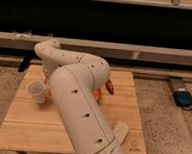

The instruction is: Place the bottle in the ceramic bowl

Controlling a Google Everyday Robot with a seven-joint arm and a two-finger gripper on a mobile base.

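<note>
The orange ceramic bowl [108, 87] shows only as a sliver on the wooden table [30, 124], just right of my arm. The bottle is hidden. My white arm [78, 97] rises from the bottom of the view, bends over the table's far side and curls down at the left. My gripper is hidden behind my own arm, somewhere over the table's middle between the cup and the bowl.
A translucent plastic cup [37, 91] stands on the table's left side, close to my arm. A flat pale object [121, 129] lies near the table's front right. A blue device [183, 98] sits on the floor to the right. A long dark bench runs behind.
</note>
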